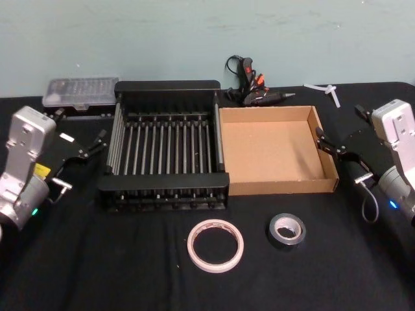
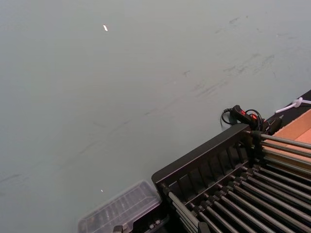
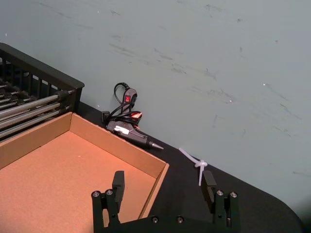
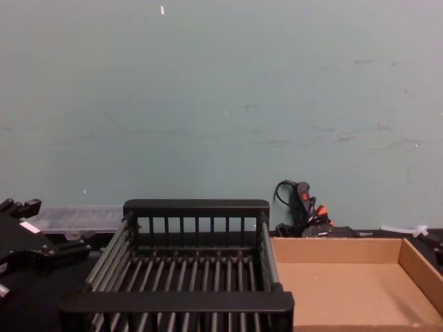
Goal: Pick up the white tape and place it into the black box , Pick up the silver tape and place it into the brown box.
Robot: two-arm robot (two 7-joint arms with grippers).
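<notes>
The white tape lies flat on the black cloth near the front, in front of the black box. To its right lies the smaller silver tape, in front of the brown box. Nothing lies in either box, and they stand side by side; the chest view shows the black box and the brown box too. My left gripper hovers open, left of the black box. My right gripper is open and holds nothing over the brown box's right wall; the right wrist view shows this gripper above the box's corner.
A clear plastic case sits at the back left beside the black box. A glue gun with its cord lies behind the boxes. A white plastic piece lies at the back right. The wall stands close behind the table.
</notes>
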